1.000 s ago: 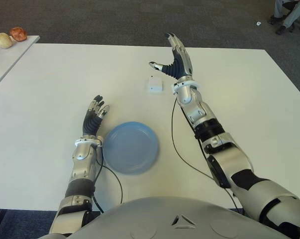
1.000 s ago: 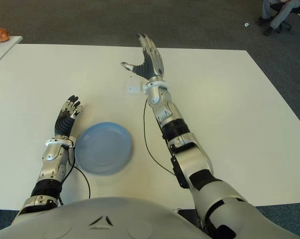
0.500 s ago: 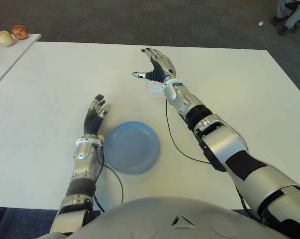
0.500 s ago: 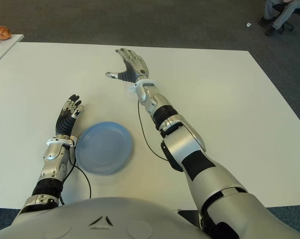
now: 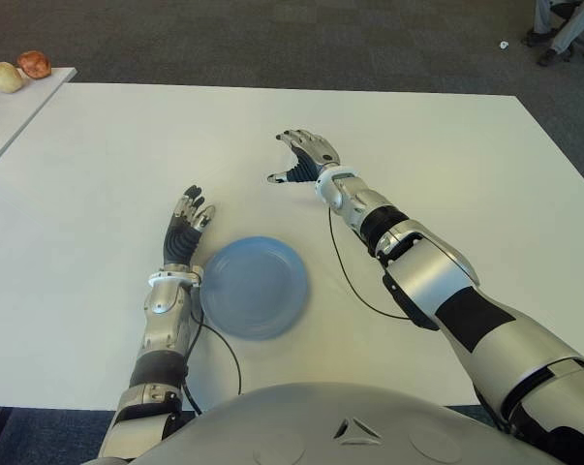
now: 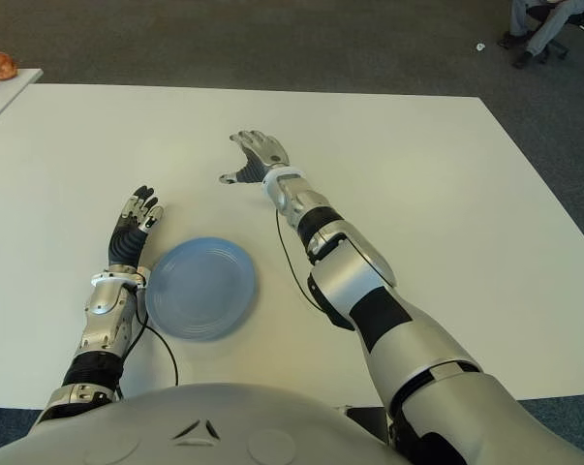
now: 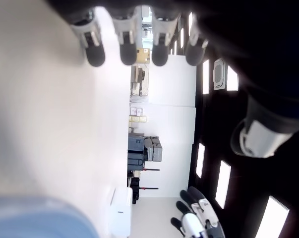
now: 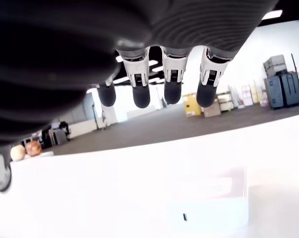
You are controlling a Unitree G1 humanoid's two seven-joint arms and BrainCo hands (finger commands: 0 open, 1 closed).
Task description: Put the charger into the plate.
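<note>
Since a second ago, the right hand [image 5: 301,160] is coming down and curling over the spot where the charger was showing; back then it was standing tall beside the little white box, and now it is covering it in both eye views. Only the two wrist views are showing the charger [image 8: 209,208]; it is sitting on the white table [image 5: 98,174] right under the palm; the fingers [image 8: 141,94] are hanging spread above it and are not touching it yet, so the hand is holding nothing.

It is looking like a small hard block with smooth sides; I am guessing it is light, stiff and a bit slippery; pinching it across two flat sides, thumb on one and fingers on the other, is looking like the best way to take it.

Well apart from it, closer to the robot, the blue plate [image 5: 254,287] is waiting with nothing in it; the left hand [image 5: 183,232] is showing just beside the plate, on its left, with fingers straight and holding nothing; the plate and the left hand are staying where they were.
</note>
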